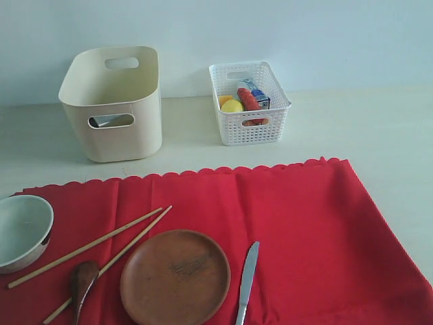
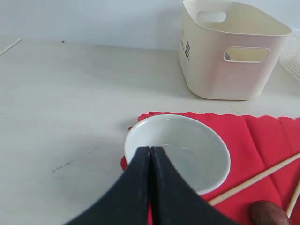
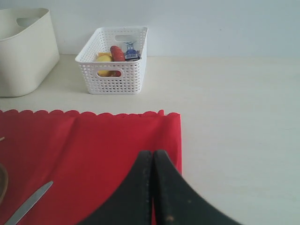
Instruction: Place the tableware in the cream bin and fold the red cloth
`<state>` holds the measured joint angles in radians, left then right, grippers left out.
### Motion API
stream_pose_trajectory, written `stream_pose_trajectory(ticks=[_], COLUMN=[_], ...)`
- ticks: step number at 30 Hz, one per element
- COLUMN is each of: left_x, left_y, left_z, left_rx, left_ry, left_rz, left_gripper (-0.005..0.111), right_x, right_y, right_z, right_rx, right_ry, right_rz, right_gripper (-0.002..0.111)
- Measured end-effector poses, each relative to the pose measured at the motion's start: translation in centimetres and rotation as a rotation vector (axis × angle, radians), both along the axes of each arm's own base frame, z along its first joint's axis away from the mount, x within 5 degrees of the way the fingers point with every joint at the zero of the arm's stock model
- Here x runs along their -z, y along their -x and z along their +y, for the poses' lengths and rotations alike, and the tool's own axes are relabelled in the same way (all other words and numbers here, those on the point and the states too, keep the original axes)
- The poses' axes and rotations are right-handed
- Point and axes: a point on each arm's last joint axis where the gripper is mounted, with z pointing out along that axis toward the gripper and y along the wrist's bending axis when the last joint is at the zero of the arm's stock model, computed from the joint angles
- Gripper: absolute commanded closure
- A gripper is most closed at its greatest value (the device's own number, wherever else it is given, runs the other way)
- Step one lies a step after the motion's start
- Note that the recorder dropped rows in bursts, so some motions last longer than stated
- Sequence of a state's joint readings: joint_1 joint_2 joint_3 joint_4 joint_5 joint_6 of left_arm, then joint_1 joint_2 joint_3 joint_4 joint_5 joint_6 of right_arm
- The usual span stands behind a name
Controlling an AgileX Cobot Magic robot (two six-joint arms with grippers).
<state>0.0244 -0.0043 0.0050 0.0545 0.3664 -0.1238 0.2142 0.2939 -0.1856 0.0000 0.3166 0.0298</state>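
**Tool state.** Left gripper [image 2: 150, 150]: jaws pressed together, holding nothing, poised above the near rim of the bowl [image 2: 187, 145]. Right gripper [image 3: 153, 153]: jaws likewise pressed together and empty, over the right part of the cloth [image 1: 298, 230].

**Location of items.** The bowl stands upright, mouth up, on the cloth's far-left corner. The chopsticks [image 1: 88, 247], spoon [image 1: 82, 279], plate [image 1: 174, 277] and knife [image 1: 247, 271] all lie on the cloth. The bin [image 1: 122, 145] stands on the table [image 1: 379, 128] beyond the cloth's scalloped edge, with the basket [image 1: 250, 125] to its right. Something grey shows through the bin's front cut-out. It may be the cup, but I cannot confirm this.

**Step in hand (judgement).** Collecting the bowl with the left arm appears to be first.

- Spread the jaws before descending.
- Straddle the bowl wall, one finger inside and one outside, then close firmly. The glazed rim is likely to slip.
- Lift clear of the cloth so the fabric is not dragged.
- Carry the bowl to the open top of the bin and lower it in rather than dropping it.

**Orientation.**

- Chopsticks: nearly parallel, long axes running from near-left to far-right, far ends close together.
- Knife: long axis runs almost straight front to back, blade tip pointing away towards the wall and leaning slightly right.
- Spoon: bowl end farther, handle nearer.
- Bin: long axis runs front to back, a handle cut-out facing the cloth.
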Motion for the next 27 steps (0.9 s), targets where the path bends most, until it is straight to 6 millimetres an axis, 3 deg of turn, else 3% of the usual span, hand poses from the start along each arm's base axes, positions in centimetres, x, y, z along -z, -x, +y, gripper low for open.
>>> stream_pose_trajectory(ticks=[21, 24, 27], left_x=[0.0, -0.9, -3.1], left_y=[0.0, -0.2, -0.6], left_z=[0.0, 0.0, 0.0], left_rx=[0.000, -0.001, -0.001], left_ry=[0.000, 0.001, 0.000], left_rz=[0.003, 0.021, 0.011], left_gripper=[0.107, 0.107, 0.107], right_x=[0.0, 0.0, 0.0], right_y=[0.0, 0.0, 0.0], right_z=[0.0, 0.0, 0.0], right_rx=[0.000, 0.000, 0.000], right_ry=[0.000, -0.005, 0.000], right_rz=[0.000, 0.001, 0.000], right_gripper=[0.108, 0.108, 0.108])
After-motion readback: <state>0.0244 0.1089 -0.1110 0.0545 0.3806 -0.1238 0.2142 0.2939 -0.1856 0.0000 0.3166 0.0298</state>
